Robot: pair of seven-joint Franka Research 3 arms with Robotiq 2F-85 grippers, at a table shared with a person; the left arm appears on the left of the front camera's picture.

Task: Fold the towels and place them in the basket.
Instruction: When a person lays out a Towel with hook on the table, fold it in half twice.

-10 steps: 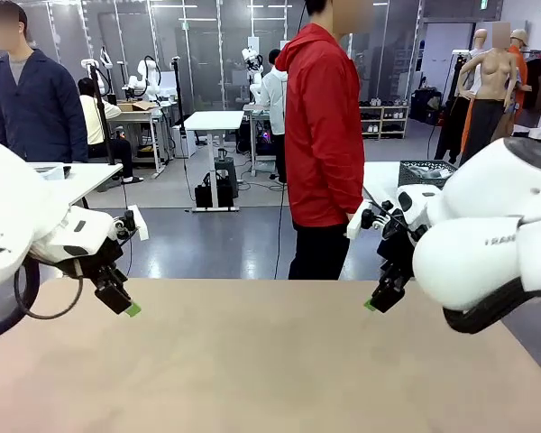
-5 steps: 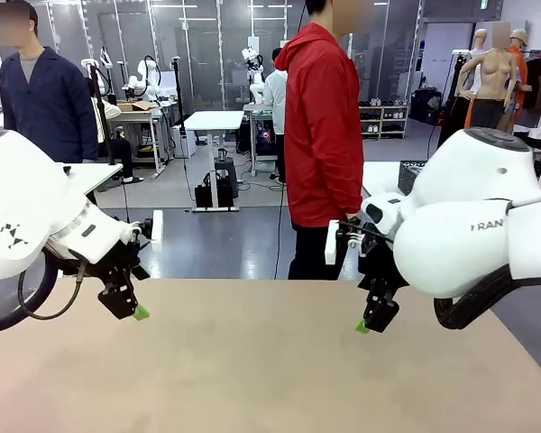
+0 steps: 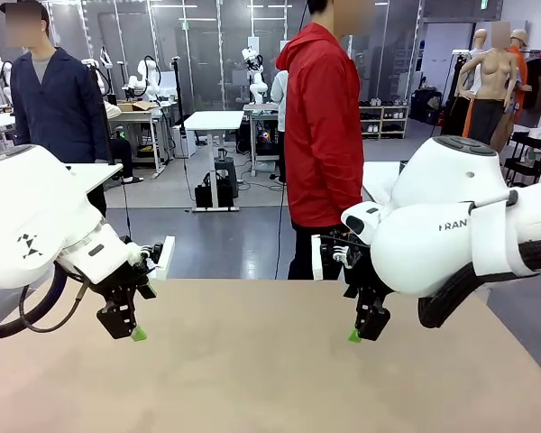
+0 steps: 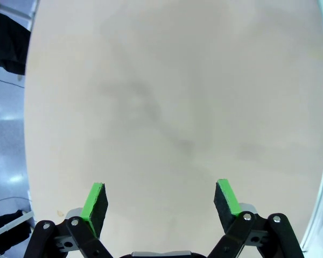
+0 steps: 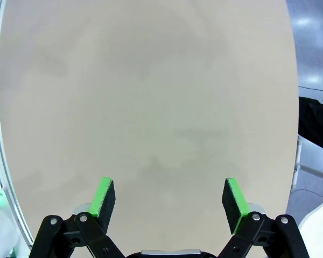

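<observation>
The towels and the basket are out of view. My left gripper [image 3: 128, 328] hangs well above the bare tan table [image 3: 252, 379] at its left, pointing down. My right gripper [image 3: 364, 330] hangs the same way at the right of the middle. In the left wrist view the left gripper [image 4: 161, 203] stands open, its green pads [image 4: 95, 200] wide apart over bare tabletop. In the right wrist view the right gripper [image 5: 169, 200] is open too, with nothing between its green pads [image 5: 233, 197].
A person in a red jacket [image 3: 323, 135] stands at the table's far edge, side-on. Another person in a dark jacket [image 3: 59, 104] stands at the back left. The table's edge [image 4: 28, 134] curves along the left of the left wrist view.
Both arms have swung inward and lowered toward the table, the left gripper moving right and the right gripper moving left. Both stay open.
</observation>
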